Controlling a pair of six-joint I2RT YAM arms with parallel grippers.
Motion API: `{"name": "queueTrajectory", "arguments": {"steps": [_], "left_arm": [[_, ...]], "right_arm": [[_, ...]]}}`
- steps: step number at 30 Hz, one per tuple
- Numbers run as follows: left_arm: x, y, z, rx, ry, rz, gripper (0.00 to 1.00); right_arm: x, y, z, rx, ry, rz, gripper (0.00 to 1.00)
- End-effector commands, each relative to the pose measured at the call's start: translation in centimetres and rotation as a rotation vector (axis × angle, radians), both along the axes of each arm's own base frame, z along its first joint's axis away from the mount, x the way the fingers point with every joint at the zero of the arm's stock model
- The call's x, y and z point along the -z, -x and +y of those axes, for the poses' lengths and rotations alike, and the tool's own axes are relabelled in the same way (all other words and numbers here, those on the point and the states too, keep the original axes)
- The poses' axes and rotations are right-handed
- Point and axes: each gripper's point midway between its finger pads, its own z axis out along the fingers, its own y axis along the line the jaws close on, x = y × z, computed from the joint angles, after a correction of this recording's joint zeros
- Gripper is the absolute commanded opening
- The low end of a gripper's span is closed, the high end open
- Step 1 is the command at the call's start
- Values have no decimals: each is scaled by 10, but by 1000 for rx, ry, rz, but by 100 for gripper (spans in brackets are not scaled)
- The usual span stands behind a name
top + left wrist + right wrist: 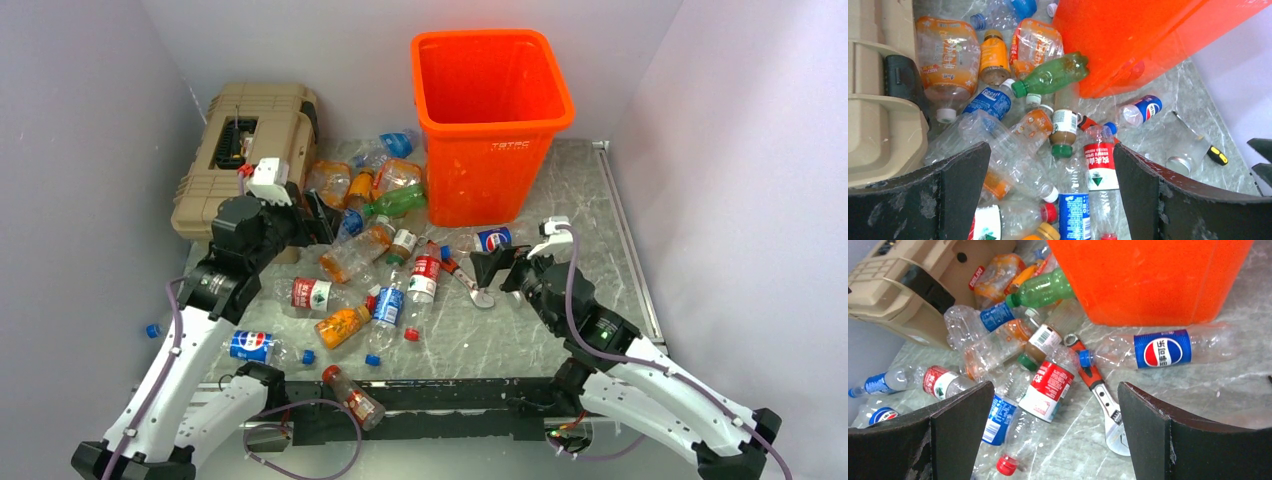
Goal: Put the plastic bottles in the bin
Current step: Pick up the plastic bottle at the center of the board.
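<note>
Two arms hang over a marbled table (pixel 590 220), the left gripper (pixel 1052 147) and right gripper (pixel 1055 385) each spread wide and holding nothing. The bin (pixel 480 170) stands upright at upper centre of the top view. The bottles (pixel 355 255) lie scattered on the table, most of them heaped at centre-left between the bin and a tan toolbox (pixel 245 140) in the upper left. A green bottle (pixel 400 200) lies just beside the bin's lower left corner. A blue-labelled bottle (pixel 493 239) lies just below the bin's front wall, near the right gripper, with a red-handled wrench (pixel 468 280) beside it. A red-capped bottle (pixel 352 397) rests at bottom centre, between the arm bases
</note>
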Motion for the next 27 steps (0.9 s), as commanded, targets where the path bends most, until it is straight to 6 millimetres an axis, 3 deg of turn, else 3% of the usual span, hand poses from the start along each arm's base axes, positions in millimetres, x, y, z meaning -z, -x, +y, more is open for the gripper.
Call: {"name": "queueTrajectory", "arguments": {"steps": [1, 5, 10, 14, 21, 27], "left_arm": [[-12, -4, -5, 2, 68, -104, 99], [-16, 1, -4, 12, 73, -149, 99], [-13, 4, -11, 85, 13, -126, 99], [-2, 0, -20, 126, -11, -34, 99], [-1, -1, -20, 122, -7, -24, 99], [-7, 1, -15, 94, 0, -54, 99]], "right_arm": [[21, -1, 0, 34, 25, 109, 100], [52, 0, -4, 75, 91, 205, 100], [71, -1, -11, 132, 91, 252, 96], [91, -6, -52, 362, 117, 348, 98], [106, -15, -118, 553, -67, 458, 100], [124, -9, -141, 679, -92, 539, 100]]}}
